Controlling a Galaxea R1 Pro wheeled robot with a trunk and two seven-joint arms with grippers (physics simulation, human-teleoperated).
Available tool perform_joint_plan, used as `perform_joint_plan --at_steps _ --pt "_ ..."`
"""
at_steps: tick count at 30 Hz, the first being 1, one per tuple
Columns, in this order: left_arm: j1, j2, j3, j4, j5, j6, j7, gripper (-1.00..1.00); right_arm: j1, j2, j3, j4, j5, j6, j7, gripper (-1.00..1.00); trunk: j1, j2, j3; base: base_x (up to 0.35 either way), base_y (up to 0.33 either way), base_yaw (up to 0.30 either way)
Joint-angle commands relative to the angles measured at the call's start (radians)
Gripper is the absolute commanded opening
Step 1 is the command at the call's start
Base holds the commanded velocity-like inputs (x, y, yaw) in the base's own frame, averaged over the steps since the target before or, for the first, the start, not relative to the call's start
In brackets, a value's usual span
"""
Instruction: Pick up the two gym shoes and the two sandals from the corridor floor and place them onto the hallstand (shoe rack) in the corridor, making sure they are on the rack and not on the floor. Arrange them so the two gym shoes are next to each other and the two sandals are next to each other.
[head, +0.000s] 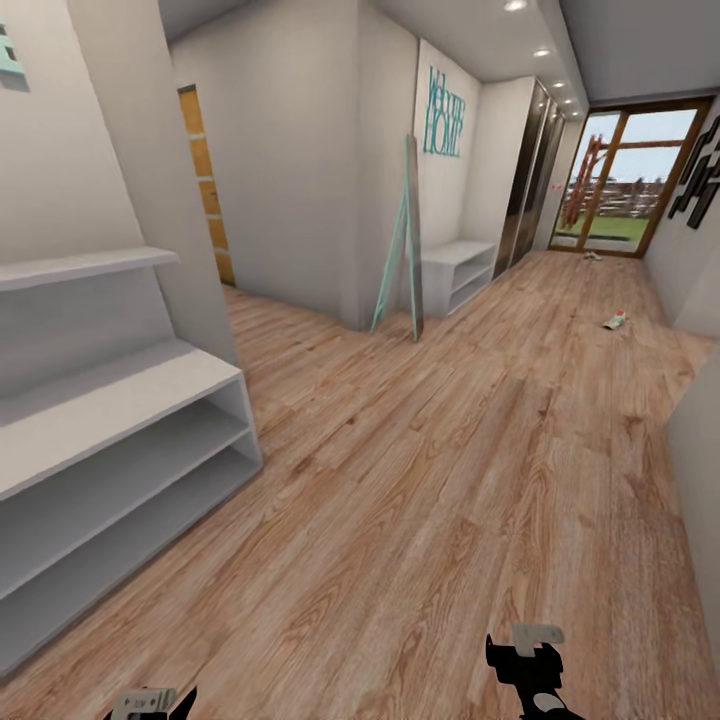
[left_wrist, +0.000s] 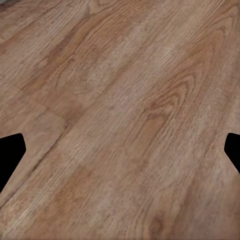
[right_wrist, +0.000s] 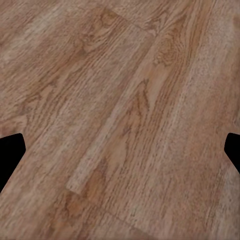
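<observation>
Lower edge of the head view: left gripper (head: 160, 702) and right gripper (head: 530, 668), both spread wide and empty over the corridor floor (head: 420, 480). Left: the hallstand (head: 120, 440), shelves bare. Upper right, far along: one gym shoe (head: 615, 320); beyond it, small objects by the glass door (head: 630, 180), too small to tell.

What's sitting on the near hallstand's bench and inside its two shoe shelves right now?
On the hallstand, the bench top and the visible parts of both open shelves hold no shoes. The shelves' back corners are in shadow and the unit runs off frame, so those parts cannot be seen.
</observation>
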Motion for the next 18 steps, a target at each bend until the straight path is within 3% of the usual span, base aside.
perform_joint_plan --at_steps 1,9,18 --pt "-0.001 0.000 0.006 0.001 0.005 0.001 -0.010 1.00 0.000 0.000 0.009 0.001 -0.010 -0.003 -0.001 1.00 0.000 0.000 -0.002 0.000 0.000 0.000" --pt "-0.001 0.000 0.006 0.001 0.004 -0.001 -0.009 1.00 -0.001 0.000 0.009 0.001 -0.010 -0.003 -0.001 1.00 0.000 0.000 -0.015 0.052 0.000 -0.003" --pt "-0.001 0.000 0.007 0.001 0.003 -0.002 -0.007 1.00 0.000 0.000 0.009 0.001 -0.010 -0.003 -0.001 1.00 0.000 0.000 -0.027 0.284 0.000 -0.130"
